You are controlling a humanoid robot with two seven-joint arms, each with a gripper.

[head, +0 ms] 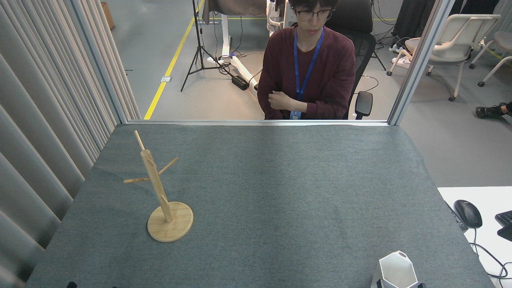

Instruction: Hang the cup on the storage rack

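- Cup (396, 271): white, faceted, upright at the near right edge of the grey table (272, 192).
- Right gripper (400, 285): only dark tips visible at the bottom edge, either side of the cup base; can't tell opening or grip.
- Left gripper: only dark tips visible at the bottom left edge.
- Storage rack (160, 196): upright, well apart to the gripper's far left.
- Person (308, 68): seated beyond the table.

- My table (260, 200) wears a plain grey-green felt cover.
- The cup (396, 272) is white.
- The storage rack (160, 192) is pale, light wood.
- The person (310, 68) wears a maroon sweater and a blue lanyard.
- The mouse (467, 213) is black.
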